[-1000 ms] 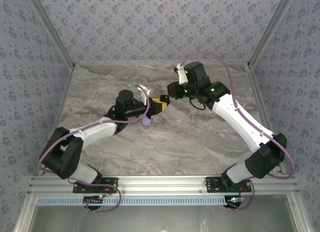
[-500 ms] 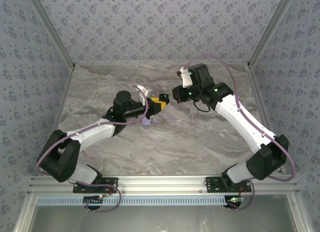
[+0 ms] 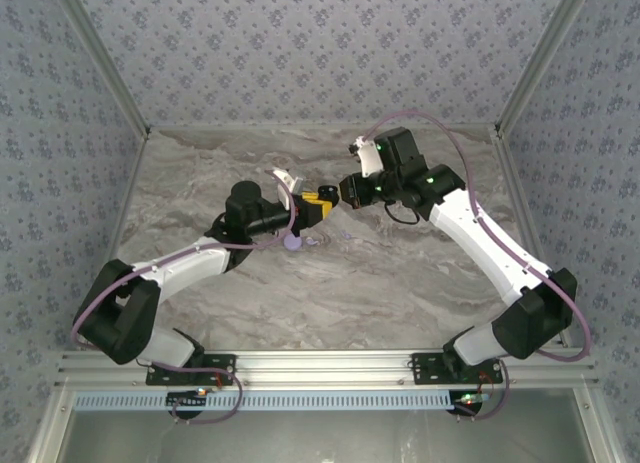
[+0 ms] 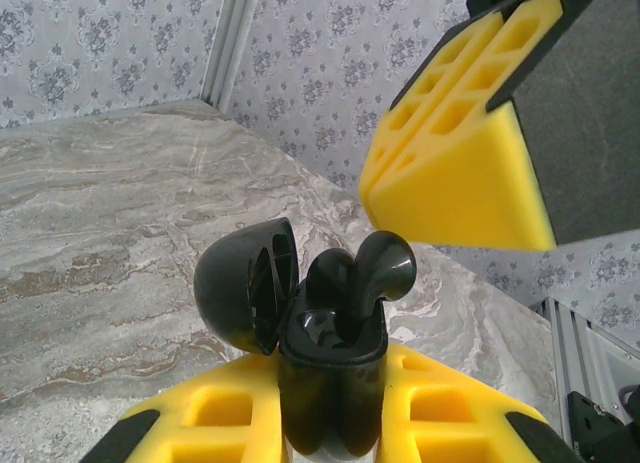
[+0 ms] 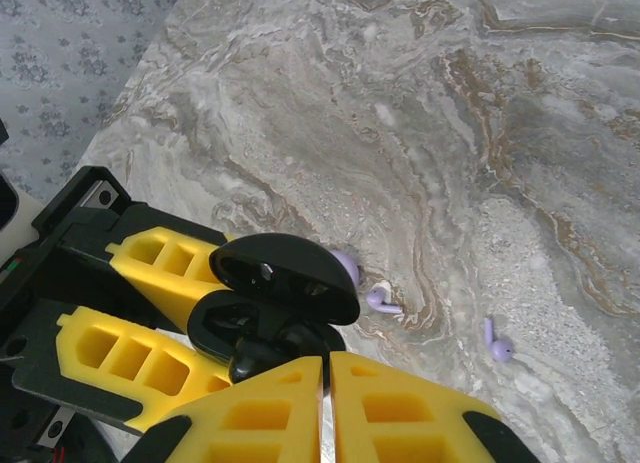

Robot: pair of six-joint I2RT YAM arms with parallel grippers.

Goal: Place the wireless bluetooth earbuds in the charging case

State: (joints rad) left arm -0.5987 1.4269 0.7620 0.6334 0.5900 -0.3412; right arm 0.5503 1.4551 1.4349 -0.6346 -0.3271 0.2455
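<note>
My left gripper (image 4: 330, 408) is shut on the body of a black charging case (image 4: 330, 368), held above the table with its lid (image 4: 240, 293) hinged open. A black earbud (image 4: 372, 271) stands in one socket, its head sticking out. My right gripper (image 5: 325, 383) is shut, its yellow fingers (image 4: 460, 153) right at that earbud (image 5: 250, 361); whether they touch it I cannot tell. In the top view the two grippers (image 3: 318, 211) (image 3: 341, 192) meet tip to tip at mid table. A round lavender case (image 5: 346, 266) and two lavender earbuds (image 5: 380, 301) (image 5: 497, 345) lie on the table below.
The marble table (image 3: 400, 273) is bare around the lavender case (image 3: 292, 242) and its loose earbuds (image 3: 313, 241). Patterned walls and metal frame posts (image 3: 530, 73) close in the back and sides. The right arm's cable (image 3: 440, 118) loops above its wrist.
My right gripper has closed and shifted slightly down and left toward the black case. The left gripper holds the case almost still.
</note>
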